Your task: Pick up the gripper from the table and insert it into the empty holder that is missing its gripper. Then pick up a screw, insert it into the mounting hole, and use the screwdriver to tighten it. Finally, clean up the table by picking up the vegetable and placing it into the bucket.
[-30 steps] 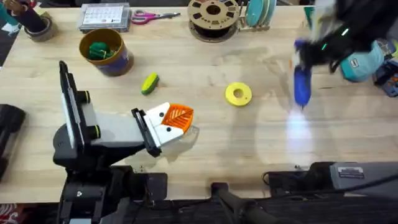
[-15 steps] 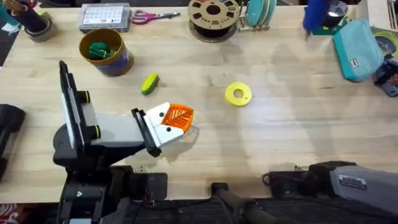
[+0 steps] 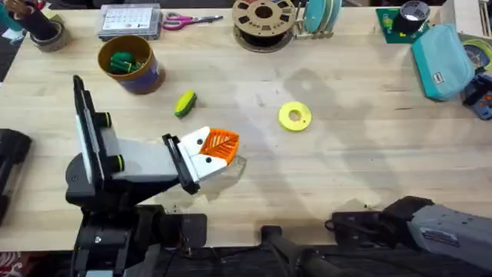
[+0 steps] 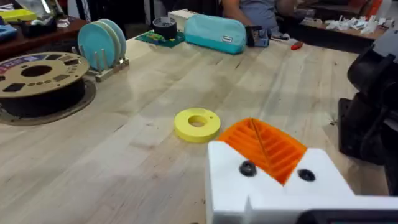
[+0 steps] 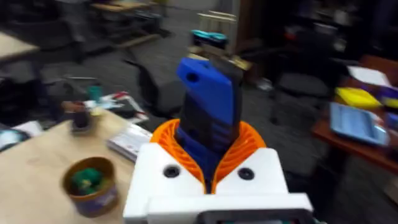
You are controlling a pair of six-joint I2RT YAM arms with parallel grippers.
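My left gripper (image 3: 217,148) rests low over the table (image 3: 354,161) at front left, its orange ribbed pads (image 4: 264,148) pressed together with nothing between them. The yellow-green vegetable (image 3: 184,102) lies just beyond it, and the bucket (image 3: 131,63) with dark green pieces stands farther back left. My right gripper (image 5: 208,165) is raised high, shut on the blue screwdriver (image 5: 208,102), which stands upright between its orange pads; the bucket (image 5: 90,183) shows far below it. A loose gripper, an empty holder and a screw are out of view.
A flat yellow ring (image 3: 294,116) lies mid-table. Along the back edge are scissors (image 3: 188,21), a filament spool (image 3: 264,19), blue plates (image 3: 319,15), a tape roll (image 3: 413,14) and a teal pouch (image 3: 442,60). The right arm's base (image 3: 430,223) sits front right.
The right arm, carrying the blue screwdriver, rose from the table's right side toward the far right corner and then left the overhead view. The left arm stayed still.
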